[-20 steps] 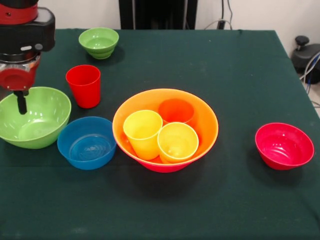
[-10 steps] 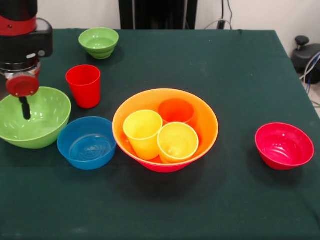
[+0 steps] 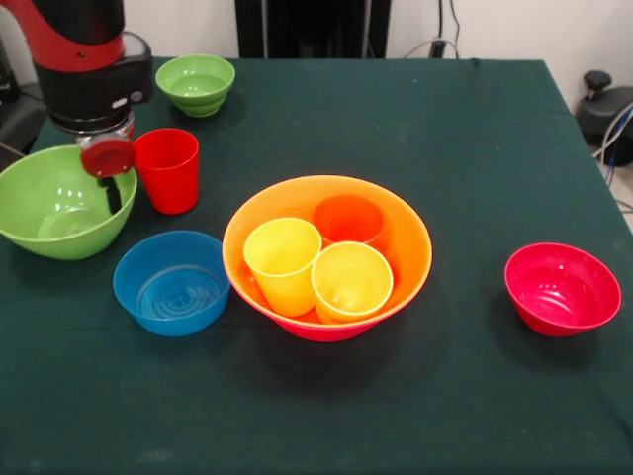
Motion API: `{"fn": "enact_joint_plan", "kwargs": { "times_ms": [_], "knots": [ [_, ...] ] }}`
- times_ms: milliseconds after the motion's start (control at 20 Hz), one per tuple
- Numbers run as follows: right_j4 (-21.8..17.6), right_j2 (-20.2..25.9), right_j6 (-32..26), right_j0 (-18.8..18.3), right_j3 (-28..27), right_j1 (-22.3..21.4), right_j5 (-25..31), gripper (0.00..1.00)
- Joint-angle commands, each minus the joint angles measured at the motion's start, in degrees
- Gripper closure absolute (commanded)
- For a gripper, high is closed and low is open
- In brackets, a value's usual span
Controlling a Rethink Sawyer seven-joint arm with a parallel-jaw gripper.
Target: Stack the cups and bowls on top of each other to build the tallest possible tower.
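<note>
Far left, the gripper [image 3: 112, 195] hangs at the rim of the medium green bowl [image 3: 54, 213] — whether it is clamped there, I cannot tell. Red cup [image 3: 167, 169] just beside, small green bowl [image 3: 196, 83] behind, blue bowl [image 3: 171, 282] in front. Centre: the orange bowl [image 3: 406, 247] holds two yellow cups [image 3: 282, 262] and an orange cup [image 3: 348, 218]. Right — red bowl [image 3: 562, 289], apart on dark green cloth [image 3: 475, 139].

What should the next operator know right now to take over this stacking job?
Tool: at the near rim of the big green bowl, apparently gripping it; the bowl is still on the table.
Orange bowl sits in a pink one, holding two yellow cups and an orange cup.
Loose on the table: red cup, blue bowl, small green bowl, small red bowl.
Done: base nested, three cups inside.
Left: stack everything else.
</note>
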Motion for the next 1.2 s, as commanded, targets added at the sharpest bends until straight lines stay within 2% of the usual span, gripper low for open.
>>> {"fn": "enact_joint_plan", "kwargs": {
  "times_ms": [50,350,700,850,1050,1200],
  "knots": [
    [-0.83,6.67,-10.29,-1.11,6.29,-5.24,3.23,0.0],
    [-0.17,7.37,-10.39,-1.3,6.19,-7.41,6.05,0.0],
    [-0.01,7.93,-11.07,-1.8,4.04,-7.05,8.91,0.0],
    [-0.04,7.6,-8.58,-1.67,4.81,-5.74,6.49,0.0],
    [-1.24,4.33,-2.46,1.27,7.45,-5.56,1.75,0.0],
    [-0.78,3.55,-0.9,1.85,9.19,-6.33,1.57,0.0]
  ]
}}
